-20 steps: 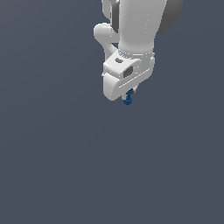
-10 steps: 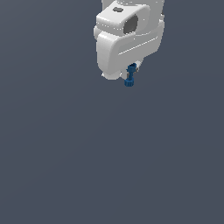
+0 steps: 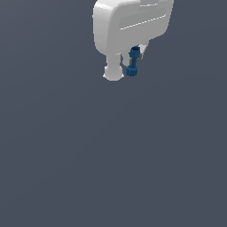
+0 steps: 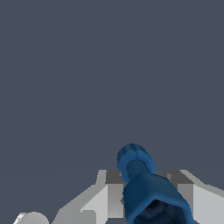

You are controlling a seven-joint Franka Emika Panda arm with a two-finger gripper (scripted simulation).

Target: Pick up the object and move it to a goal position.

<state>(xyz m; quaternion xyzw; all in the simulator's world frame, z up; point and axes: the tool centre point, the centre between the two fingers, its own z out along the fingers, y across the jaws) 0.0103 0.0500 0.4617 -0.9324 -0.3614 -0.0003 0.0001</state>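
Note:
The object [image 3: 132,61] is a tiny dark-blue spool with a narrow stem and wider knobbly ends. It hangs upright under the white robot hand near the top of the exterior view. My gripper [image 3: 131,60] is shut on the object, holding it around the stem, with the lower knob sticking out below the fingers. In the wrist view the object [image 4: 142,181] fills the space between the two grey fingers [image 4: 109,192], one end pointing away from the camera. The hand's body hides the upper part of the fingers in the exterior view.
A plain dark grey background lies behind and below the arm in both views. The rounded white base of the robot shows beside the object on the exterior view's left.
The hand has risen and swung closer to the exterior camera, carrying the object with it. Its casing now looks larger and turned, and the object sits higher.

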